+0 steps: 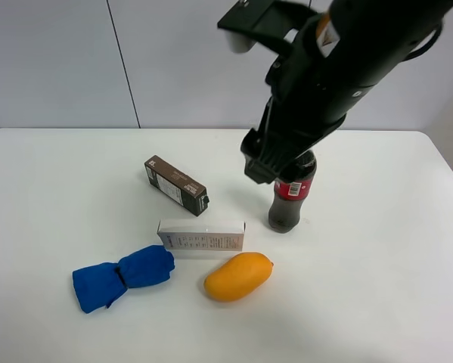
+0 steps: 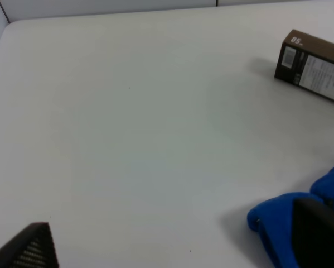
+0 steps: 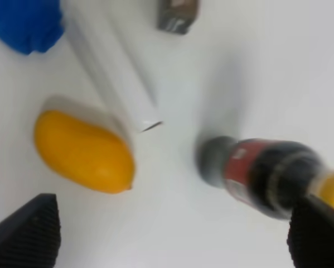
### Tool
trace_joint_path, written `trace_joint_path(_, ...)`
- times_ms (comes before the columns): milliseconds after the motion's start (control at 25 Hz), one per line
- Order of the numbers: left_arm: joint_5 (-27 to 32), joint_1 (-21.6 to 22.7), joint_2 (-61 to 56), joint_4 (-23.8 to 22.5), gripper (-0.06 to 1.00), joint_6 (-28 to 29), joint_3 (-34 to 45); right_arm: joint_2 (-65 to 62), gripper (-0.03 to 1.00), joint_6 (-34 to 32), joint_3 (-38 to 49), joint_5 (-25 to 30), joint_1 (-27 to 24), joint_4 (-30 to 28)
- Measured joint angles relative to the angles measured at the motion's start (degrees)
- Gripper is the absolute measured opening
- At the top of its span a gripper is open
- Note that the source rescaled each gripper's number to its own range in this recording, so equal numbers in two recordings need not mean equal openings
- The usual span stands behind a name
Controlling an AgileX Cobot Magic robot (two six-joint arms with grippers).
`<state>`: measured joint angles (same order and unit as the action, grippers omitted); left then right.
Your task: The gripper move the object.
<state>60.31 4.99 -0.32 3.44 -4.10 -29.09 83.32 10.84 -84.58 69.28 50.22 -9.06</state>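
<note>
- Gripper (image 1: 258,162) hangs over the bottle (image 1: 290,204), jaws wide apart, empty
- White carton (image 1: 202,236) lies flat just beside mango (image 1: 238,276) and cloth (image 1: 124,277)
- Risk: its descent could topple the bottle or shove the mango

a white table (image 1: 362,302) bears a brown carton (image 1: 176,185), a blue cloth (image 1: 122,276), a mango (image 1: 238,276) and an upright cola bottle (image 1: 290,200).

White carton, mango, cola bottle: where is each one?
White carton (image 1: 202,240): high view, printed side.
Mango (image 1: 238,276): high view, middle of skin.
Cola bottle (image 1: 287,214): high view, dark body below label.
</note>
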Motion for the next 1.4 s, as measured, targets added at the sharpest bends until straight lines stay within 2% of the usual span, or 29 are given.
trace_joint_path(120, 0.0, 0.0, 0.0, 0.0, 1.00, 0.0, 0.0, -2.8, 0.76, 0.0, 0.0, 0.1, -2.6, -2.2)
trace_joint_path(280, 0.0, 0.0, 0.0, 0.0, 1.00, 0.0, 0.0, -4.5, 0.76, 0.6, 0.0, 0.1, -10.2, -4.2)
trace_joint_path(760, 0.0, 0.0, 0.0, 0.0, 1.00, 0.0, 0.0, -7.1, 0.76, 2.5, 0.0, 0.1, -48.5, -5.1)
trace_joint_path(880, 0.0, 0.0, 0.0, 0.0, 1.00, 0.0, 0.0, -7.5, 0.76, 2.1, 0.0, 0.1, -54.4, -5.2)
trace_joint_path(1080, 0.0, 0.0, 0.0, 0.0, 1.00, 0.0, 0.0, -10.8, 0.76, -0.1, 0.0, 0.1, -59.6, -5.1)
trace_joint_path(1280, 0.0, 0.0, 0.0, 0.0, 1.00, 0.0, 0.0, -17.5, 0.76, -4.2, 0.1, 0.2, -60.9, -5.1)
trace_joint_path(1400, 0.0, 0.0, 0.0, 0.0, 1.00, 0.0, 0.0, -22.8, 0.76, -4.6, 0.1, 0.2, -60.9, -5.0)
